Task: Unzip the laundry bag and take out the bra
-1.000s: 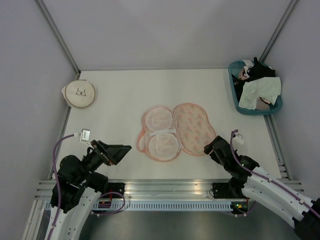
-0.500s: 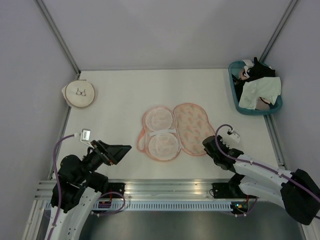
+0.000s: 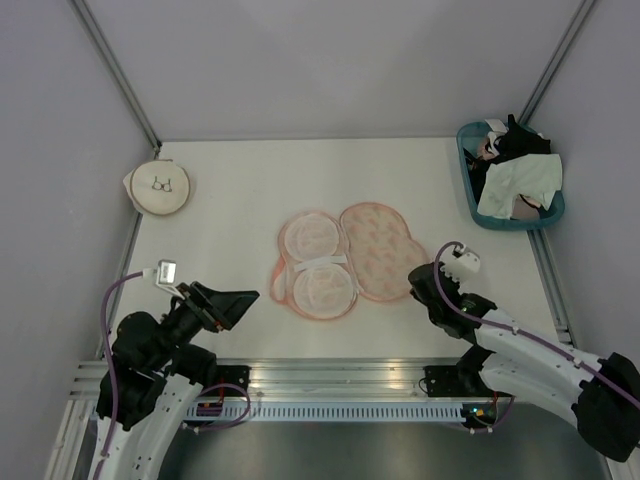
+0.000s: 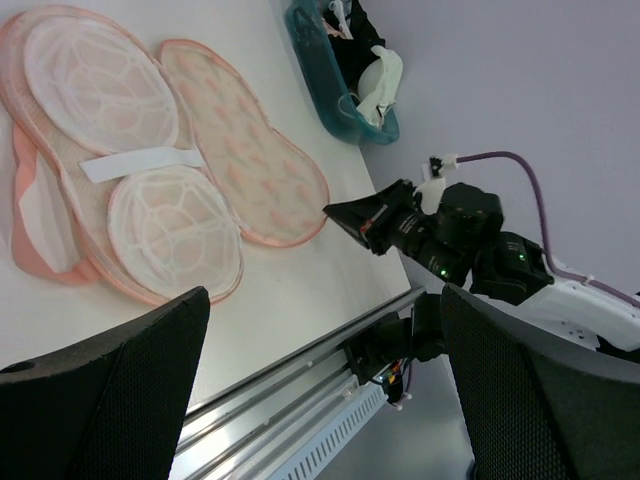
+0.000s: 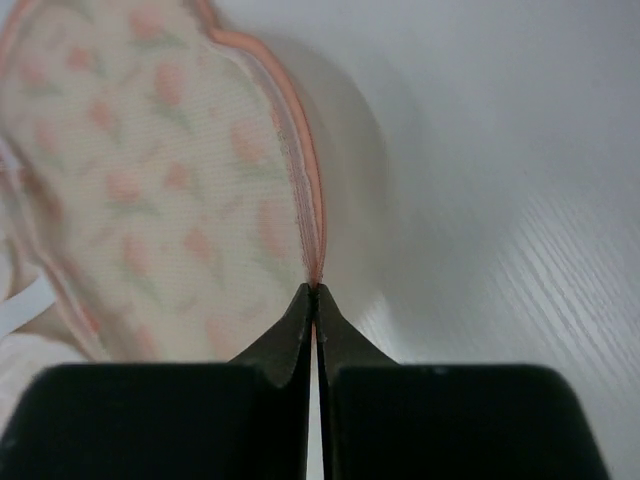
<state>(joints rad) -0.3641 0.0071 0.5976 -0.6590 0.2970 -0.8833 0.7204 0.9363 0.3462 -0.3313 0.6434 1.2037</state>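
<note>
At the upper left of the pale surface (image 3: pixel 240 190) lies a round cream pouch (image 3: pixel 158 187) with a small bra drawing on it, well apart from everything else.

Lower left, the left gripper (image 3: pixel 238 303) hangs above the surface with its jaws wide apart and nothing between them. It points toward the middle, and it is clear of the bag.

In the middle lies the bag (image 3: pixel 378 252), unzipped and spread flat like an open shell. Its left half shows the inside: two round white mesh pads (image 3: pixel 312 240), one above the other, with a white band (image 3: pixel 322 264) across the waist between them. A loose peach flap pokes out at that half's left edge. The right half shows peach fabric with small pink-orange shapes and a pink rim.

Just right of it, the right gripper (image 3: pixel 420 283) sits at the lower right edge of the printed half. Its jaws are together, clamped on the pink rim. In the right wrist view the two dark tips meet exactly on that rim, and the edge looks slightly raised, with a shadow beneath it.

At the upper right stands a teal basket (image 3: pixel 467 170). The bra (image 3: pixel 518 183), pale white with a faint green tinge, lies on top in it. A black garment (image 3: pixel 520 138) sits behind it.
</note>
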